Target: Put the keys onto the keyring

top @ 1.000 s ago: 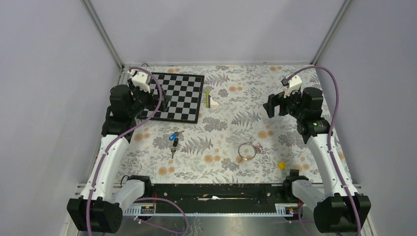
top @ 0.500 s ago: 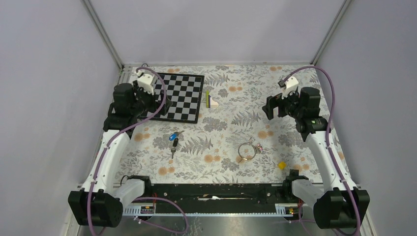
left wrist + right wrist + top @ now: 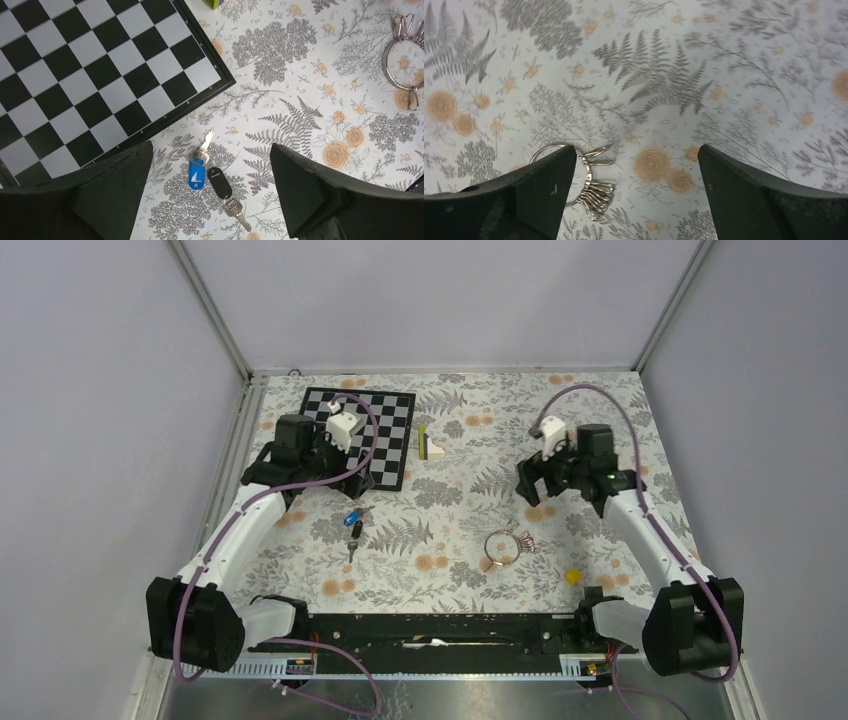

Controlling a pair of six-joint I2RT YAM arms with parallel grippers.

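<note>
Both pairs of jaws stand wide open and empty. My left gripper (image 3: 210, 150) hovers over the blue key (image 3: 197, 172) and black key (image 3: 219, 181), side by side on the flowered cloth near the chessboard (image 3: 100, 70) corner. The keyring (image 3: 591, 190) lies below my right gripper (image 3: 636, 150), well apart. I'd descend straight and pinch the blue head, avoiding the board.

Chessboard (image 3: 90, 75) near keys (image 3: 212, 175); bare cloth (image 3: 734, 65) around keyring (image 3: 594, 192).
</note>
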